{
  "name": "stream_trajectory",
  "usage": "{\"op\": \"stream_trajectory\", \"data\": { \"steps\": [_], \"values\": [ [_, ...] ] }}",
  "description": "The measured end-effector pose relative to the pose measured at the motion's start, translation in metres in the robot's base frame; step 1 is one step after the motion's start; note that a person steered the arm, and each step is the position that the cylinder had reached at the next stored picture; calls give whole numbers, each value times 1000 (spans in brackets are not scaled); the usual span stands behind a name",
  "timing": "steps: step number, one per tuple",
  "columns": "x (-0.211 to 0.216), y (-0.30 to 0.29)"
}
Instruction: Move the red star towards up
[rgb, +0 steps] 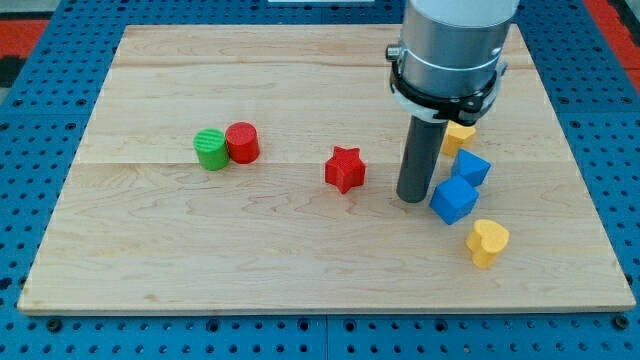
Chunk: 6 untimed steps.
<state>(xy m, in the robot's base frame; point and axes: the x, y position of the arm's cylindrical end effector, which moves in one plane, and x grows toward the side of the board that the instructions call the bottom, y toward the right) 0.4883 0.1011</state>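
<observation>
While you check counts: one red star (345, 168) mid-board, my tip (413, 198) bare, holding nothing, just to its right, apart. One red cylinder (242, 142) touching one green cylinder (210, 149); one blue cube and one blue triangle; two yellow blocks (459, 134) (487, 242).

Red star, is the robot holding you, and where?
Nothing is held. My tip stands right of the red star, apart from it.

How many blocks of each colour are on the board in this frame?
Red: 2, the red star and the red cylinder
Green: 1, the green cylinder
Blue: 2, blue cube, blue triangle
Yellow: 2, yellow heart, yellow block
Total: 7
</observation>
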Motion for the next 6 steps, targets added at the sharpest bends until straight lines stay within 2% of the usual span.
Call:
{"op": "stream_trajectory", "data": {
  "steps": [2, 4, 5, 6],
  "values": [
    [0, 27],
    [-9, -76],
    [-24, -101],
    [-83, -123]
  ]
}}
